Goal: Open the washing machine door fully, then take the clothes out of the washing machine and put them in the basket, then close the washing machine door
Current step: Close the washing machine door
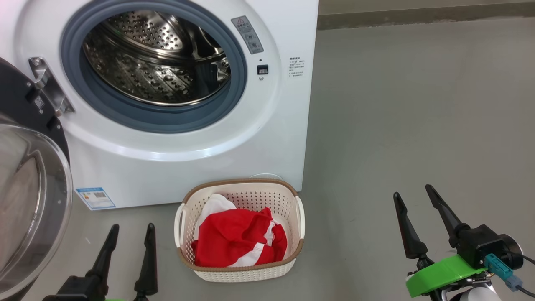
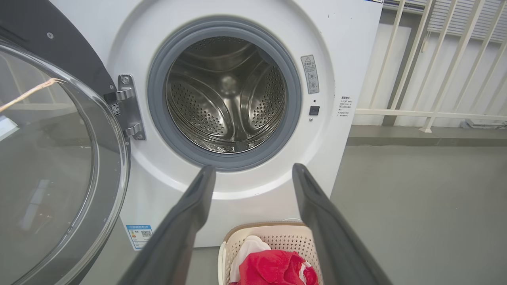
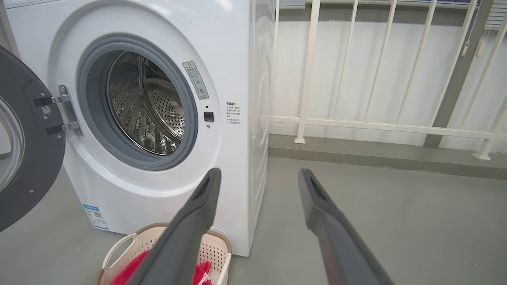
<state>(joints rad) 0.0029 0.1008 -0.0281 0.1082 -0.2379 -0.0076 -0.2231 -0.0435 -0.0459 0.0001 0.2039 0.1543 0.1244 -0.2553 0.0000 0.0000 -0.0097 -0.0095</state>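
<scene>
Across the upper left of the head view, the white washing machine [image 1: 267, 138], porthole uncovered, grey rubber ring [image 1: 154, 119] around a perforated drum [image 1: 154, 62] of shiny bare steel. At the far left edge, the washing machine door [image 1: 25, 200], swung out wide on its metal hinge [image 1: 48, 85], black rim above, clear glass bowl below. Low on the machine's front, toward the left, a blue sticker [image 1: 95, 197].

Bottom centre, on the grey floor [image 1: 418, 125] just in front of the machine: the basket [image 1: 242, 269], cream with a brown rim, upright. Inside it, the clothes [image 1: 238, 242], a bunched red heap with white stripes and a white part at its upper left.

Lower left corner: left gripper [image 1: 133, 228], pointing up the frame, jaws spread apart, holding nothing, between door and basket, touching neither. Lower right: right gripper [image 1: 412, 190], jaws likewise parted and holding nothing, over bare floor, well apart from the basket; a green piece [image 1: 443, 274] behind it at the wrist.

Left wrist view: spread fingers [image 2: 186, 221] framing the drum opening above and the basket at bottom centre. Right wrist view: parted fingers [image 3: 332, 229], machine at left, white railing [image 3: 356, 125] at upper right, basket at bottom left.
</scene>
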